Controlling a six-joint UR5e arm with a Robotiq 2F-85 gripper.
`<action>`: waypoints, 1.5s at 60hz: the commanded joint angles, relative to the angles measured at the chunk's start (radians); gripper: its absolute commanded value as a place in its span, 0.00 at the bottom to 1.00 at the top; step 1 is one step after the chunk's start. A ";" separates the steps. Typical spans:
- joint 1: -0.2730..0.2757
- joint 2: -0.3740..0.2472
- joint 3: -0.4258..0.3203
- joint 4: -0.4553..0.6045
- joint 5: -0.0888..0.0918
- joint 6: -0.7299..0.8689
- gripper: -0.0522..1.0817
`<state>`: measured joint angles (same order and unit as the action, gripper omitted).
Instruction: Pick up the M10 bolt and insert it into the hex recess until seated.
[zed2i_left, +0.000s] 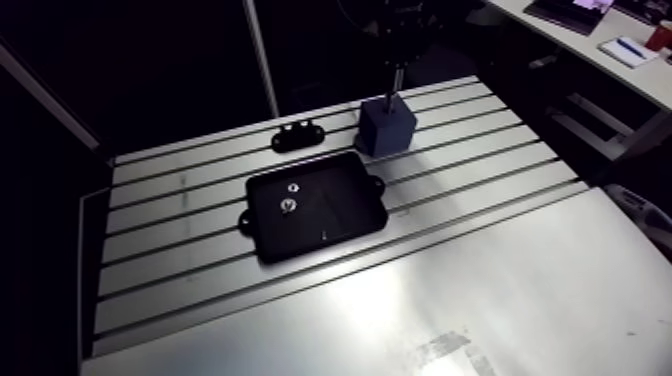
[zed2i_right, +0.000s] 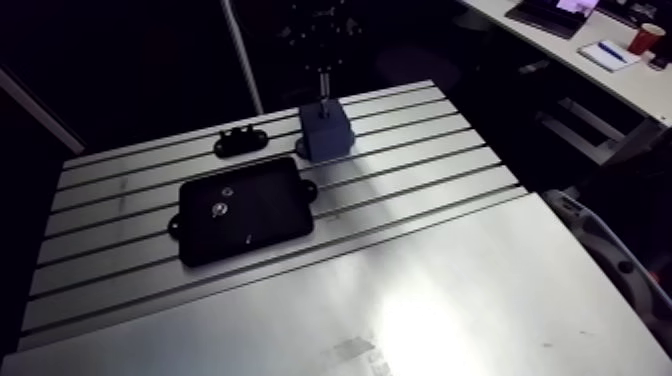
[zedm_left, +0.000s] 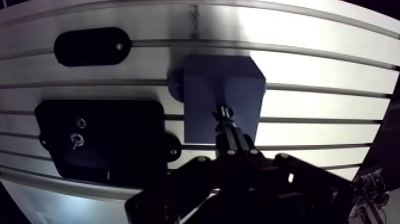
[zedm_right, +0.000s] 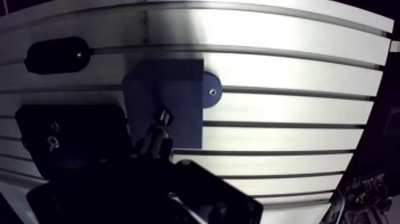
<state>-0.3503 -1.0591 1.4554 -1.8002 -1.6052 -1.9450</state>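
A dark blue block (zed2i_left: 387, 125) with a round foot tab stands on the slotted table, towards its far side. In the arm view my gripper (zed2i_left: 400, 30) hangs straight above the block, and a slim bolt (zed2i_left: 396, 80) reaches down from it to the block's top. The wrist view shows the gripper (zedm_left: 235, 149) shut on the bolt (zedm_left: 223, 116), whose hex end sits over the block's top face (zedm_left: 238, 83). The recess itself is hidden under the bolt, and I cannot tell whether the bolt touches the block.
A black tray (zed2i_left: 340, 200) sits on the table nearer than the block, holding a small screw (zed2i_left: 287, 206) and a small ring (zed2i_left: 293, 186). A small black bracket (zed2i_left: 298, 135) lies beside the block. The table's slots (zed2i_left: 480, 150) run across it.
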 joint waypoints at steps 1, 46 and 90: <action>0.000 0.000 0.005 0.000 0.000 -0.002 0.99; 0.000 0.000 0.013 -0.004 0.000 -0.006 0.99; -0.001 -0.001 0.019 -0.003 -0.002 -0.018 0.99</action>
<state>-0.3500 -1.0604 1.4735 -1.8032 -1.6057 -1.9611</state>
